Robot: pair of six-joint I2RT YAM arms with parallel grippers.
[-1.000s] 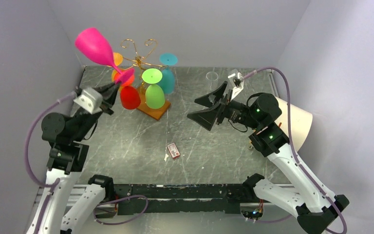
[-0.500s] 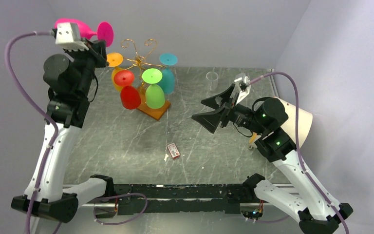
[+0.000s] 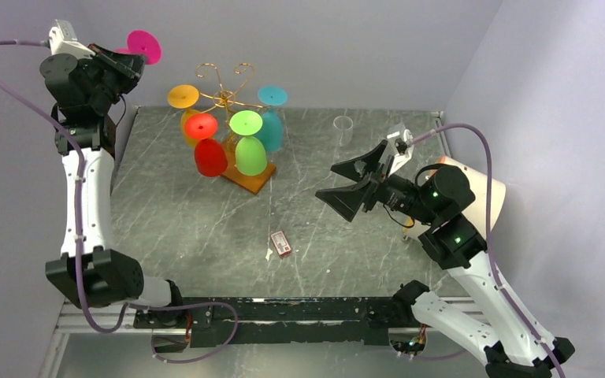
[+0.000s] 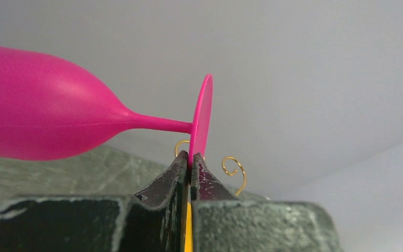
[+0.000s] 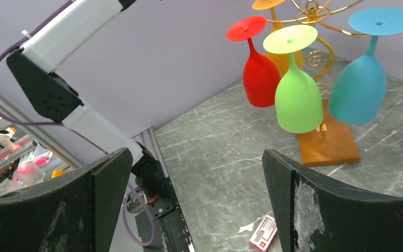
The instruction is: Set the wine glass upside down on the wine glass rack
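There was the pink wine glass (image 4: 42,115), up high over the far left corner, lying on its side with its round foot turned toward the wine glass rack (image 3: 224,88) and its bowl pointing away. It sat above and left of the rack, well apart from it. The left jaws were pressed together on the rim of that foot, pinching it edge-on, plain in the left wrist view. On the rack, four glasses hung upside down from the gold scroll arms: orange glass (image 3: 183,96) at the back left, red glass (image 3: 209,156) in front, green glass (image 3: 250,153) just beside the red, teal glass (image 3: 271,130) on the right, every bowl mouth-down above the wooden base (image 3: 254,179). A clear cup (image 3: 343,126) stood upright near the far edge of the counter (image 3: 205,228), apart from the rack. The right jaws were spread wide with nothing between them, over the counter's right side and facing the rack. A small red box (image 3: 281,243) lay flat toward the front.
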